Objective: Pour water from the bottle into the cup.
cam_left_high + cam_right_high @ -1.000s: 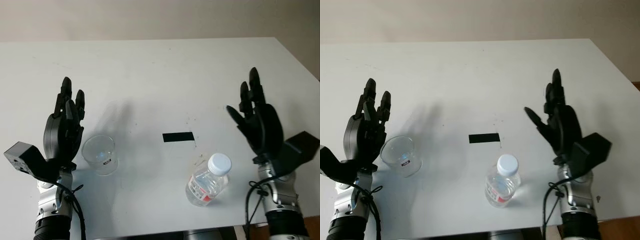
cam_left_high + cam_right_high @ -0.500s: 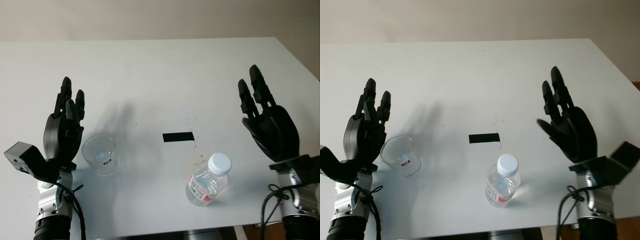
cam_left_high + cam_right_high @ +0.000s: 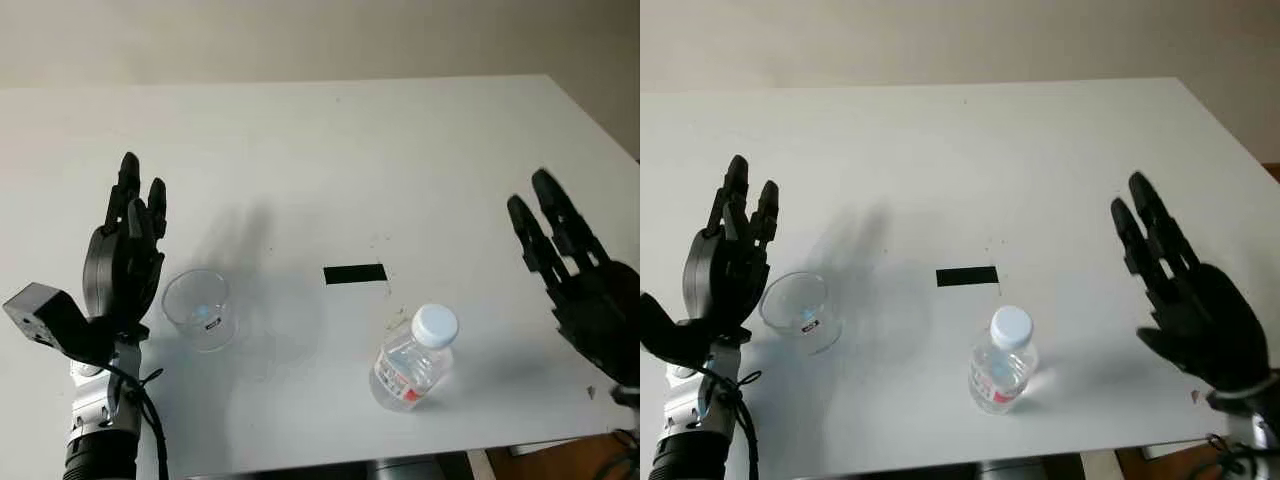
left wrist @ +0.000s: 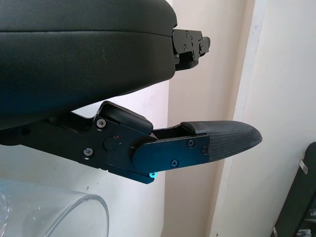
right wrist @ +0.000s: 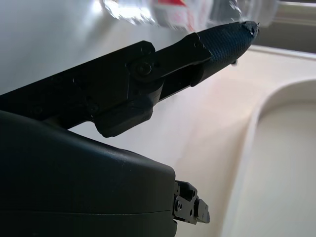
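Bottle (image 3: 412,358) stands upright near the front edge of the table (image 3: 330,150), white cap on, just in front of a black tape mark (image 3: 355,274). Thin clear plastic, likely light and crushable; grip mid-body at the label, not the cap. Cup (image 3: 198,309) sits well to its left, likely slick and tippy. Right hand (image 3: 1188,295) is open, empty, right of the bottle, palm toward it. Left hand (image 3: 125,255) is open, just beside the cup.
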`<state>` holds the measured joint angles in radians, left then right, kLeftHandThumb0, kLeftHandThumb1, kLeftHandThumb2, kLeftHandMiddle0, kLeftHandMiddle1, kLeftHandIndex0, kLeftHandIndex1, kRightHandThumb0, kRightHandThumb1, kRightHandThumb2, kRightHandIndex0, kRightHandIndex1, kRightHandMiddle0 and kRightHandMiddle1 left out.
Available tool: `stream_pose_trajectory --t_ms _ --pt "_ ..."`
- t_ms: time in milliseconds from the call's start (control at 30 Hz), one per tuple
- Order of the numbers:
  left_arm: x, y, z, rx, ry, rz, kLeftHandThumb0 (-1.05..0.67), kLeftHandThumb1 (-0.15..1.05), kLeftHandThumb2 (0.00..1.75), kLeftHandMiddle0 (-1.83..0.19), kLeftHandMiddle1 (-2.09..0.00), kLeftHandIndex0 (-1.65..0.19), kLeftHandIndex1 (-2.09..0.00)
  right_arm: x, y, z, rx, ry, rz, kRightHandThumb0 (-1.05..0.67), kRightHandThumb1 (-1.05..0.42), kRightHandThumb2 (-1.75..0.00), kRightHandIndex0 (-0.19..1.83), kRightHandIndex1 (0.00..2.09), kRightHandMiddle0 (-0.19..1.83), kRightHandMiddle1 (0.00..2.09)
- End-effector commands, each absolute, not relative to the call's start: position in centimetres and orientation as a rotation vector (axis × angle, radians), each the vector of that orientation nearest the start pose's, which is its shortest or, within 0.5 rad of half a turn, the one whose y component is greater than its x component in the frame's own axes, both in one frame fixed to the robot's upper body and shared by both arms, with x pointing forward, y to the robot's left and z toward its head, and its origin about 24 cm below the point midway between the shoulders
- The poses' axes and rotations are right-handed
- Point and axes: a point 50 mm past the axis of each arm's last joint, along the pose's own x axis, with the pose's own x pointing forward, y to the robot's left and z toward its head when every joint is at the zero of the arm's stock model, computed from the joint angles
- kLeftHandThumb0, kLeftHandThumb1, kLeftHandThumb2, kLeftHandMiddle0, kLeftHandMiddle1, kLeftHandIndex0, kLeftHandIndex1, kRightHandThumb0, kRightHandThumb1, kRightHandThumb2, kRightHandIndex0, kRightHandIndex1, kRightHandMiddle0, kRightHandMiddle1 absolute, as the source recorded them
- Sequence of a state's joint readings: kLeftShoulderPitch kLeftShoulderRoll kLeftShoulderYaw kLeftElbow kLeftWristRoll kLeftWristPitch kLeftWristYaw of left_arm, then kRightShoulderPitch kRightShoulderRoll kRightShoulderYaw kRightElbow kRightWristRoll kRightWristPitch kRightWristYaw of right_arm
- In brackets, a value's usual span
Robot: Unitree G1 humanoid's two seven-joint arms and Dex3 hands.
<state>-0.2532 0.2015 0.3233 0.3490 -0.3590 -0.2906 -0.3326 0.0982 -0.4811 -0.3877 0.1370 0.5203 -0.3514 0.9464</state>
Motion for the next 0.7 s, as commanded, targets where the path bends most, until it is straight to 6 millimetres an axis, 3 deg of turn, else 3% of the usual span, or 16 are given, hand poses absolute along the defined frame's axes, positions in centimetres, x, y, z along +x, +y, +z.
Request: stream_pose_trajectory --t_ms 0,333,667 --pt "29.0 24.9 7.9 -0.146 -0.313 0.010 -0.85 1.05 0.57 0.00 0.00 0.07 0.00 20.0 -29.4 9.5 -0.234 -0.261 0.533 -1.02 -1.02 -0.06 -0.19 0.00 -0.19 0.00" --pt "29.2 24.9 7.9 -0.151 -0.326 0.011 -0.85 1.05 0.58 -0.01 0.00 0.06 0.00 19.4 -25.9 9.2 -0.305 -0.189 0.588 -1.02 -1.00 -0.05 -0.19 0.01 -0.17 0.04" --pt "29.6 24.8 8.4 -0.160 -0.342 0.016 -0.84 1.05 0.58 -0.01 0.00 0.06 0.00 19.4 -22.0 7.2 -0.259 -0.143 0.613 -0.95 -0.98 -0.05 -0.19 0.00 -0.19 0.02"
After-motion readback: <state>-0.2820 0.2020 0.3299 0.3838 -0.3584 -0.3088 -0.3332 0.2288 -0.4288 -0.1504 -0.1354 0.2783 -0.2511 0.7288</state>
